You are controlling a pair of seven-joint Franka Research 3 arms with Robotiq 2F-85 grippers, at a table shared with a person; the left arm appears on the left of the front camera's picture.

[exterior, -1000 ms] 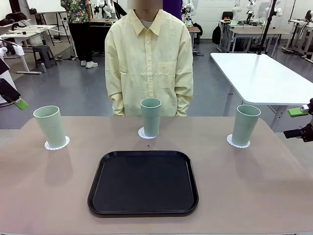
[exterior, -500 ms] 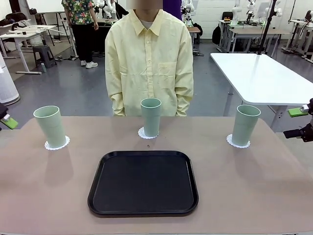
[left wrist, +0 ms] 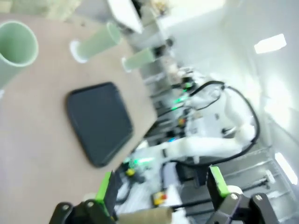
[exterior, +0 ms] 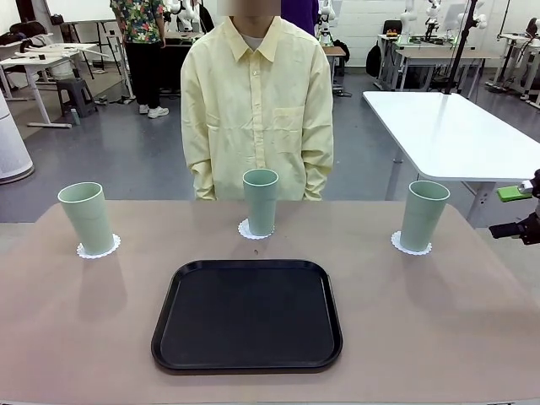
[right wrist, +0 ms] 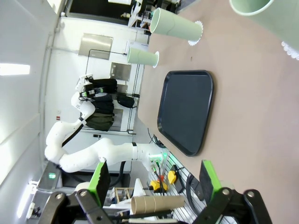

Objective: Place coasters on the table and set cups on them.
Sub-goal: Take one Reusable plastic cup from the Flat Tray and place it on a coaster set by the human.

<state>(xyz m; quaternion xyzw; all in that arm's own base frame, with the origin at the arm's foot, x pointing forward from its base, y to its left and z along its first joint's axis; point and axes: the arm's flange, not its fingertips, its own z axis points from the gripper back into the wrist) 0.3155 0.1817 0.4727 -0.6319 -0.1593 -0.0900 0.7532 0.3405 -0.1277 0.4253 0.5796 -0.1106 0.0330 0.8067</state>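
Wide beige-tan bench (exterior: pixel 439 321) with rounded corners, set in a grey-floored workshop with white tables behind. Across the far edge, a person in a pale yellow shirt (exterior: pixel 257 110), standing, arms down, hands out of sight.

Three mint-green cups in a row along the far half, all upright, each on its own white lace-edged coaster:
- left cup (exterior: pixel 86 218) on left coaster (exterior: pixel 108 249), near the left edge;
- middle cup (exterior: pixel 260 201) on middle coaster (exterior: pixel 245 230), just in front of the person;
- right cup (exterior: pixel 423 214) on right coaster (exterior: pixel 400 246), near the right edge.

Well apart from one another. Coaster rims peeking out around each base.

Black tray (exterior: pixel 247 314) with rounded corners, lying flat in the near middle, nothing on it, just nearer than the middle cup and not touching it.

Right claw (exterior: pixel 523 211) at the right margin of the front view, off the bench edge, beside the right cup but clear of it; one green pad showing above a dark finger. In the right wrist view, right claw (right wrist: pixel 152 182) spread wide, nothing between the fingers, tray and cups beyond.

Left claw (left wrist: pixel 161 186) in the left wrist view likewise spread wide and pinching nothing, aimed across the bench; picture blurred, tray and cups still recognisable.
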